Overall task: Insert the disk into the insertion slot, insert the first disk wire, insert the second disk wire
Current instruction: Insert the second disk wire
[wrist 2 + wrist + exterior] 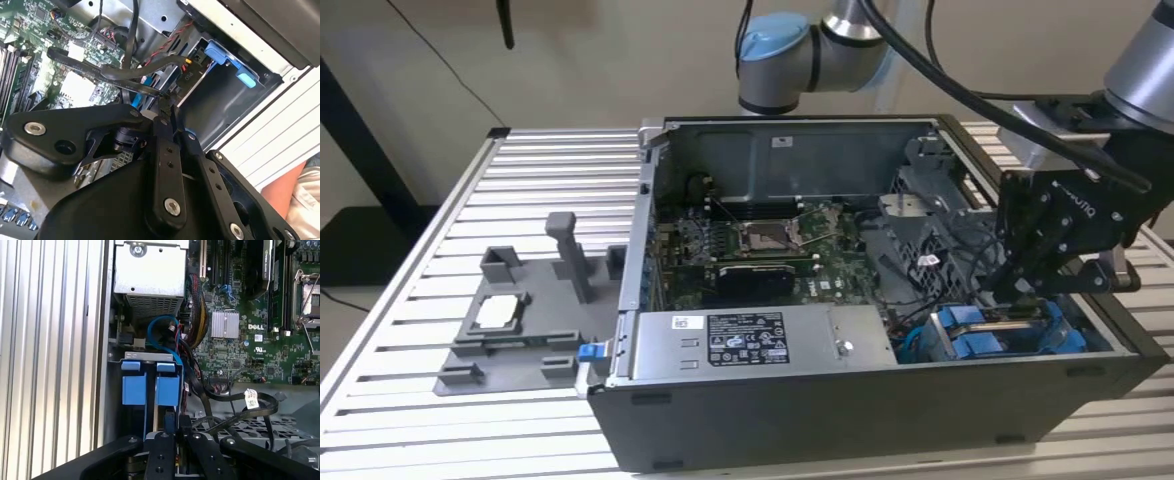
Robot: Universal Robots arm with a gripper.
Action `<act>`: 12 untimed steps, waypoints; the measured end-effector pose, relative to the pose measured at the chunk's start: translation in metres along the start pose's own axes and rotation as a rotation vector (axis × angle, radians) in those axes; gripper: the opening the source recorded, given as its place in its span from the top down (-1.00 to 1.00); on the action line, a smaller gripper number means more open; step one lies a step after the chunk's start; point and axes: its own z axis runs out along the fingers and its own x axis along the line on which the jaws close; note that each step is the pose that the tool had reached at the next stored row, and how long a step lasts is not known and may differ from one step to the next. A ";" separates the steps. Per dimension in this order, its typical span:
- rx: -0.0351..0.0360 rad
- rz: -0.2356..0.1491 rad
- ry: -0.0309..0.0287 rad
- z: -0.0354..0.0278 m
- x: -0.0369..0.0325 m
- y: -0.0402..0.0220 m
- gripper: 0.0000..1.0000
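Inside the open computer case (881, 400) on the slatted counter (440, 250), in the exterior view, the end effector (1034, 290) hangs over the blue-framed disk (1001, 335) seated in the insertion slot (927, 345) at the case's front corner. Seen in the second wrist view, its fingers (167, 150) pinch a dark cable (125, 82). First wrist view: the fingertips (172, 427) sit closed just beside the disk's blue tabs (150, 387).

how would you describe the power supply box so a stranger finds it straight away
Start at the open dark computer case on the slatted table. Along its near wall lies the power supply box, silver metal with a black-and-white label, unlike the green motherboard behind it.
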 end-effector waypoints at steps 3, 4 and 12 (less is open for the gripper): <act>-0.0002 0.000 0.0002 0.0000 0.0000 -0.0001 0.69; -0.0002 0.000 0.0002 0.0000 0.0000 -0.0001 0.69; -0.0008 0.000 -0.0012 0.0047 0.0009 -0.0030 0.69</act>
